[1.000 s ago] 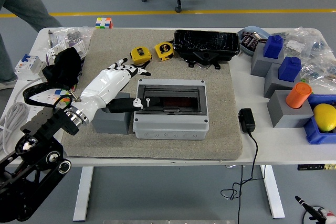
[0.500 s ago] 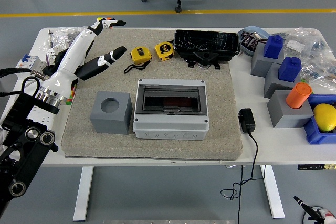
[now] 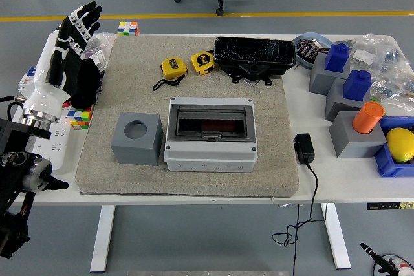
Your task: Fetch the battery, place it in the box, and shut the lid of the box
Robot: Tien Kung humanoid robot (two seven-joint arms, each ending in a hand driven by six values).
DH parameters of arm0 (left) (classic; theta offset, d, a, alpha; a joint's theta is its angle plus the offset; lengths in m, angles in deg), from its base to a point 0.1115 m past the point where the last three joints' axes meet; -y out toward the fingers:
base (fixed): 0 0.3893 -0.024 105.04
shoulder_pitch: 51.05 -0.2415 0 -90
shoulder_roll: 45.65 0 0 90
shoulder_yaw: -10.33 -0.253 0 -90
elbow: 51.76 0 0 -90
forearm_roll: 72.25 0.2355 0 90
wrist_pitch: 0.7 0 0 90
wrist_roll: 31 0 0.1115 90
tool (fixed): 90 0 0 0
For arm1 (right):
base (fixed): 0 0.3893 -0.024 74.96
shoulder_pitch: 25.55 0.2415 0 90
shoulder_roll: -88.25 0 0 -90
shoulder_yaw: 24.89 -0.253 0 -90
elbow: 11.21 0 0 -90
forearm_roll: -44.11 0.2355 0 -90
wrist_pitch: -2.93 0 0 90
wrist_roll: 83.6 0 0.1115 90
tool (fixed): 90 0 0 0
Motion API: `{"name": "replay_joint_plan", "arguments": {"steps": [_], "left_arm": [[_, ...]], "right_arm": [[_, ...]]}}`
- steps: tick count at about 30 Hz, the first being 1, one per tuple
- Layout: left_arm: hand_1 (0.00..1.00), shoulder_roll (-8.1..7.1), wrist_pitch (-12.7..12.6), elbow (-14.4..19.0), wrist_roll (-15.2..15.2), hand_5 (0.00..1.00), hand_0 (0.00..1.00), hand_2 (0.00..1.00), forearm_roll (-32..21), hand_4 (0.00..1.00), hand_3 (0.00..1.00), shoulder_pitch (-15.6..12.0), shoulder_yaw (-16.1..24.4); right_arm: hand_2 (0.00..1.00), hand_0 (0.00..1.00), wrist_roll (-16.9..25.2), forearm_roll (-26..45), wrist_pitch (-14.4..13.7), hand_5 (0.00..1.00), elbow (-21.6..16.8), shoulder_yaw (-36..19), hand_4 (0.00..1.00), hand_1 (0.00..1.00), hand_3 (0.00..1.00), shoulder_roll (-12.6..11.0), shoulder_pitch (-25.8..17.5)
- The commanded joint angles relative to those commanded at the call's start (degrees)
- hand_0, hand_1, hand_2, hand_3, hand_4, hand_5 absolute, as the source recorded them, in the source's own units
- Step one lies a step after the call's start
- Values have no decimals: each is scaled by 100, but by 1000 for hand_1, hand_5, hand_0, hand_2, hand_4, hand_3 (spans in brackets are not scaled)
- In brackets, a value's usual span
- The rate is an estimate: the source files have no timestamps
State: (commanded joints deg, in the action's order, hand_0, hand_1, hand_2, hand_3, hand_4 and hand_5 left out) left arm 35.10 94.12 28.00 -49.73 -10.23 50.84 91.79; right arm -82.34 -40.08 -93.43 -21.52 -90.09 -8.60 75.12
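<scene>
The grey box (image 3: 210,153) sits in the middle of the tan mat (image 3: 278,114), its dark see-through lid (image 3: 211,121) lying flat and shut. I cannot make out what is inside it. A black wrapped pack with wires (image 3: 254,53), perhaps the battery, lies at the mat's far edge. My left hand (image 3: 76,22) is raised over the table's far left corner, well away from the box, its fingers spread and holding nothing. The right arm is mostly out of the picture.
A grey cube with a round hole (image 3: 136,138) stands just left of the box. Two yellow tape measures (image 3: 187,64) lie behind it. A black adapter (image 3: 304,147) and cable lie to the right. Grey blocks, blue pieces, an orange cylinder (image 3: 367,116) and a lemon (image 3: 400,143) crowd the right side.
My left arm has swung from the box's back left corner out to the left and up, ending over the table's far left corner. The person at the top left has gone.
</scene>
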Motion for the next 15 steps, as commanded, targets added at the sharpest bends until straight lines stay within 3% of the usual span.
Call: {"name": "replay_joint_plan", "arguments": {"steps": [8, 15], "left_arm": [[998, 38, 90, -331, 10, 998, 998, 998, -1871, 998, 998, -41, -31], [998, 20, 119, -563, 73, 998, 998, 998, -2772, 998, 998, -56, -72]], "right_arm": [[807, 890, -13, -89, 10, 998, 0, -48, 998, 863, 846, -10, -23], [807, 890, -4, -49, 3, 998, 0, -2, 998, 863, 847, -18, -15]]}}
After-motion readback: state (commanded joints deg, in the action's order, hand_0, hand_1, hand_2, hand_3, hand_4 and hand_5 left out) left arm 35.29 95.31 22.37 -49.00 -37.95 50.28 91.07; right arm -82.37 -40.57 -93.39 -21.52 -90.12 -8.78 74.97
